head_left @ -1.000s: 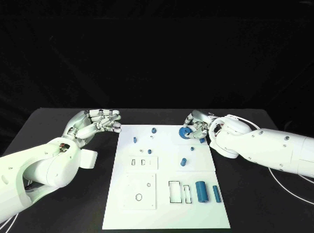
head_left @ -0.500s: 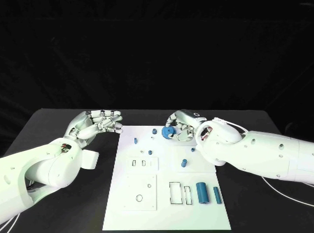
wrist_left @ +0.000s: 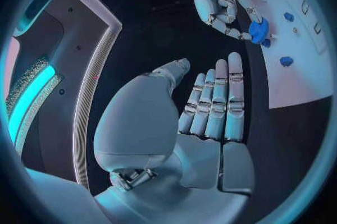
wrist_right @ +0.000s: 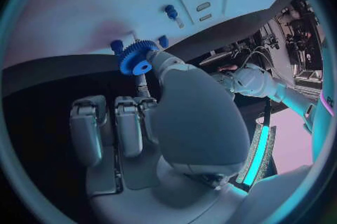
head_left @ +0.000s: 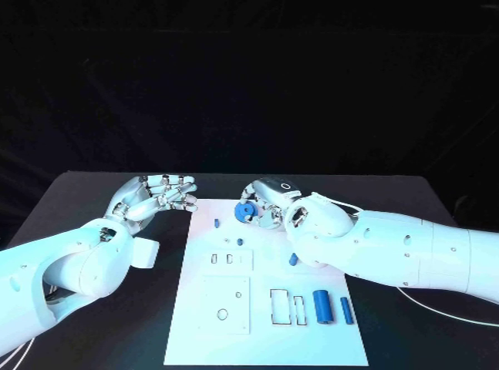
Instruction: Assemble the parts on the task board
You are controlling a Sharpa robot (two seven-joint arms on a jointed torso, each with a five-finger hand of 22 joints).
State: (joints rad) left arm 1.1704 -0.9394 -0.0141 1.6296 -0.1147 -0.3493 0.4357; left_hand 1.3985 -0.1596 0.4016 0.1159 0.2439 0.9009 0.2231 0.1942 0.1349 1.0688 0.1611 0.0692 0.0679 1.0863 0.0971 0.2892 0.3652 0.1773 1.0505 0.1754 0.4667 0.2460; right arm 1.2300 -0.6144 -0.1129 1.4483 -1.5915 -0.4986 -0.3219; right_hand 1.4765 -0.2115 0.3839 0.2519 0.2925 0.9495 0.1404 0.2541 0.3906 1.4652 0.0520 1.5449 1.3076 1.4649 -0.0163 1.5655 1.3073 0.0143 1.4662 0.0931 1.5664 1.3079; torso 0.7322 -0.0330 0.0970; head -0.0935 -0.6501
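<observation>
R hand (head_left: pixel 274 206): fingers (wrist_right: pixel 156 61) pinch a blue gear (head_left: pixel 246 211), held by thumb + one finger, other fingers curled and off it. Wrist view shows gear teeth and centre hole clearly (wrist_right: pixel 136 57). Gear sits over the far end of the task board (head_left: pixel 266 339), near its far-left part; it hangs well above the board. Also seen from L wrist cam, gear at R fingertips by the board edge (wrist_left: pixel 258 30).

L hand (head_left: pixel 155 196): fingers (wrist_left: pixel 219 100) side by side, roughly straight in wrist view, lightly curled in head view, nothing in them. Hand is off the board, just beside its far-left corner, above the tabletop (head_left: pixel 60 208).

Board layout, head view:
- small blue peg (head_left: pixel 217 223) far-left, left of the gear
- another small blue peg (head_left: pixel 239 241) near mid-board, left of centre
- blue piece (head_left: pixel 294 260) mid-right, partly behind R forearm
- thick blue cylinder (head_left: pixel 321 306) + thinner blue cylinder (head_left: pixel 346 309) lying side by side, near-right part of board
- rectangular cut-outs (head_left: pixel 284 306) just left of the cylinders
- oval slot (head_left: pixel 223 314) near-left, two small slots (head_left: pixel 221 259) above it

R arm crosses the board's right edge. Board lies lengthwise mid-tabletop.
</observation>
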